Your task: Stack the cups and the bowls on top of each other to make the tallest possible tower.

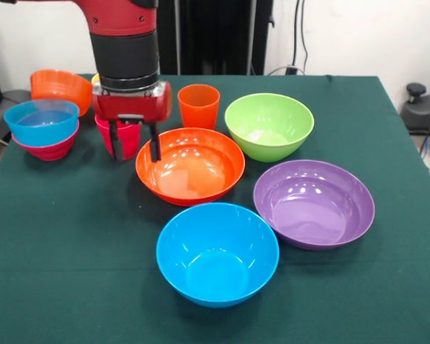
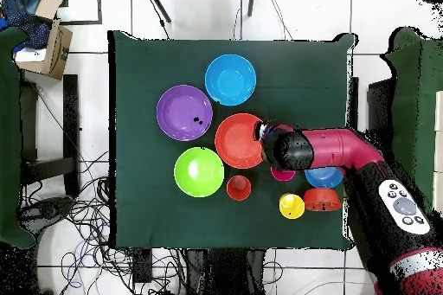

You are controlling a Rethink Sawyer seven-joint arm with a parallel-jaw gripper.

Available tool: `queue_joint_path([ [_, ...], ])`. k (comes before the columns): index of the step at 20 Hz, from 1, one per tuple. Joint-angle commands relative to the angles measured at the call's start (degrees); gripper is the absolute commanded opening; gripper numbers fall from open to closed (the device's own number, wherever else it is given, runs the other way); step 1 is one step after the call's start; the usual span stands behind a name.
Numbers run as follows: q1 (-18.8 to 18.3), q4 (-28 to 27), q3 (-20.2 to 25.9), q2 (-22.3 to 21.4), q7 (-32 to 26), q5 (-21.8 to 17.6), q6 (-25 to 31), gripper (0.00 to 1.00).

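Note:
My gripper [image 1: 135, 147] hangs open and empty just left of the large orange bowl [image 1: 190, 165], its fingertips low over the cloth. The red-pink cup [image 1: 127, 136] stands right behind the fingers, partly hidden by them. The orange cup [image 1: 198, 105] stands behind the orange bowl. The lime green bowl [image 1: 269, 125], purple bowl [image 1: 314, 203] and blue bowl [image 1: 217, 252] stand apart on the right and in front. At the left the small translucent blue bowl [image 1: 41, 120] sits nested in the magenta bowl [image 1: 49, 150]. The translucent orange bowl [image 1: 59, 87] is behind them. The yellow cup [image 2: 292, 206] shows mainly in the overhead view.
The green cloth table [image 1: 72, 244] has open cloth at the front left. In the overhead view the arm [image 2: 333, 149] reaches over the small bowls [image 2: 323, 176] towards the large orange bowl [image 2: 239, 140]. Cables lie on the floor round the table.

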Motion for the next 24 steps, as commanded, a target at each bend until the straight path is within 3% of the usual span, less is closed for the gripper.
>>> queue_joint_path([
  [1, -0.25, 5.71, 11.1, 0.83, -27.12, -3.62, 10.16, 1.0],
  [6, -1.0, 6.91, 13.85, 2.2, -33.56, -5.26, 11.59, 1.0],
  [15, 1.34, 5.35, 11.96, 3.74, -33.73, -6.65, 11.92, 1.0],
  [24, -2.01, 8.28, 12.14, 0.82, -34.38, -7.38, 11.6, 1.0],
])
